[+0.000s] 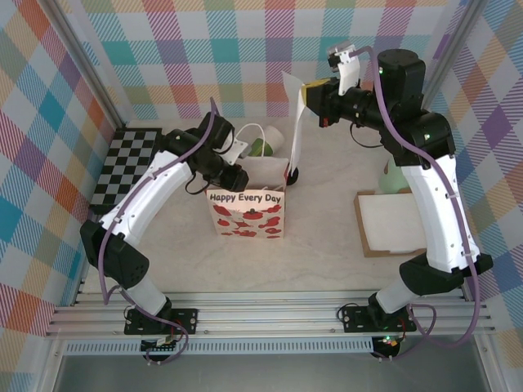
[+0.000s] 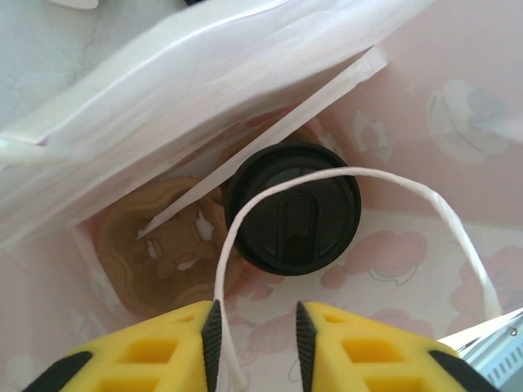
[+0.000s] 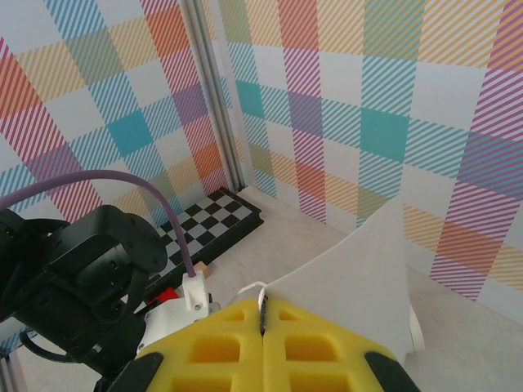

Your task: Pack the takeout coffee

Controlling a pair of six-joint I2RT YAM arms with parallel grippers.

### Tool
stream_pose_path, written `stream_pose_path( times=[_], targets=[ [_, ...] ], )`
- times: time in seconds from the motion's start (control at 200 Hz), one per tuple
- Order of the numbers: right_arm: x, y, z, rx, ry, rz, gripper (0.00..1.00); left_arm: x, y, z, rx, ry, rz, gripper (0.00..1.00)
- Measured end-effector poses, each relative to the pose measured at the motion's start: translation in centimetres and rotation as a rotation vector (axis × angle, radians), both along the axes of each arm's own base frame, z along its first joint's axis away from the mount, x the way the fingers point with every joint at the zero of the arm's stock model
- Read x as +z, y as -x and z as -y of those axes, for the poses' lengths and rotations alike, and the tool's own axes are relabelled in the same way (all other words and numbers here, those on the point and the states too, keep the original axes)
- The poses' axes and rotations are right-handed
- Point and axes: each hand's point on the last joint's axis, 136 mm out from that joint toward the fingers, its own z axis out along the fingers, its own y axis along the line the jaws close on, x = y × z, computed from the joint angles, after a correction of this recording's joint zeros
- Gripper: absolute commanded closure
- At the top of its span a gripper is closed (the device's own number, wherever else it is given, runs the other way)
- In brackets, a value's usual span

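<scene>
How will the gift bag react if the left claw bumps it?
Likely floppy: the gift bag is thin paper, its print showing through the walls in the left wrist view. Tall and narrow, it may tip, though the takeout coffee inside adds ballast.

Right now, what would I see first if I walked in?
The bag with "Happy Every Day" on it stands mid-table, the left gripper open over its mouth. Inside sits the coffee, black lid up, a white handle cord looped above it. The right gripper is pinched shut on a white sheet, high above the bag's right side.
</scene>
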Motion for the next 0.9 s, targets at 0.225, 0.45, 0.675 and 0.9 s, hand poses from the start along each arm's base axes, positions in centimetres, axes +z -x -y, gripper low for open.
stream_pose_path(
  times=[0.225, 0.45, 0.675, 0.9],
  targets=[
    [0.0, 0.2, -0.1, 0.007, 0.006, 0.004, 1.0, 0.5, -0.6, 0.7, -0.001, 0.036, 0.025, 1.0],
    [0.9, 1.1, -0.6, 0.05, -0.013, 0.021, 1.0, 1.6, -1.4, 0.8, 0.023, 0.073, 0.105, 1.0],
    [4.0, 4.7, -2.5, 0.248, -0.085, 0.062, 1.0, 4.8, -0.2, 0.1, 0.037, 0.161, 0.24, 0.98],
    [5.2, 8.5, -6.2, 0.516, -0.119, 0.054, 1.0, 9.7, -0.6, -3.3, 0.176, 0.213, 0.444, 0.5]
  ],
)
